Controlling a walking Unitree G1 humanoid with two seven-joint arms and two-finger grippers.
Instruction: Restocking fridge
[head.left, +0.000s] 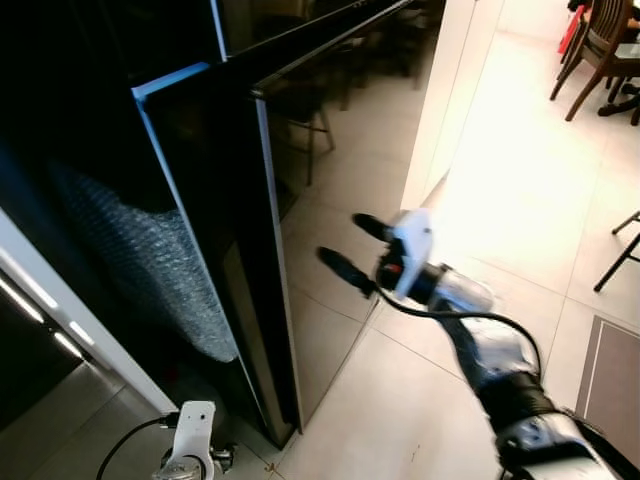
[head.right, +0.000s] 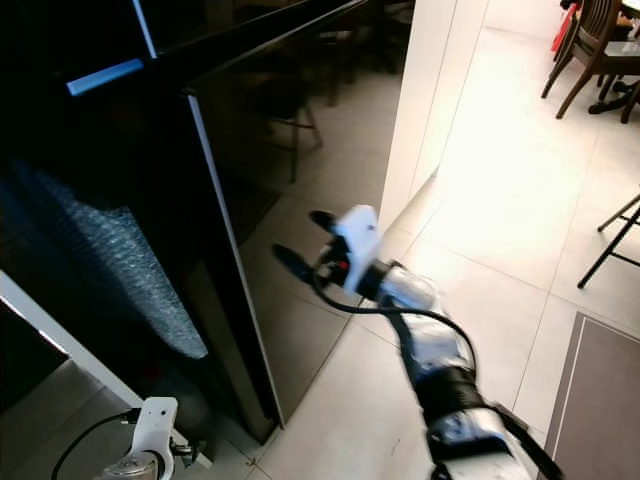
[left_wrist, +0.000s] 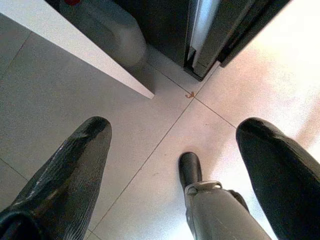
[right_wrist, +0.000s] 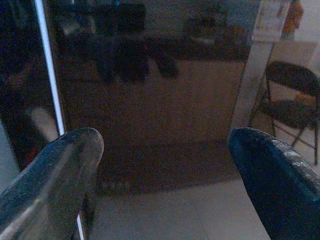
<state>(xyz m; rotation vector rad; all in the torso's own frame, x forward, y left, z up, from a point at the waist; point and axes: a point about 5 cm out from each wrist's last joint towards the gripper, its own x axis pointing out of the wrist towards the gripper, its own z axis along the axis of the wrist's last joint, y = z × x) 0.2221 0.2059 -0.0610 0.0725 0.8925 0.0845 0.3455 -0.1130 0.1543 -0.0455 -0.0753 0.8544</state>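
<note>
Tiled floor (head.left: 520, 180) beside fridge door (head.left: 330, 200) edge

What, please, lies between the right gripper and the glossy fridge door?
Nothing: in the left eye view the right gripper, jaws open, faces the fridge door across bare air.

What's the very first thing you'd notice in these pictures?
The big, shiny black fridge door on the left, mirroring the room. The right gripper reaches toward it with open fingers, holding nothing. Low down, the left gripper hangs open over the pale tiled floor.
</note>
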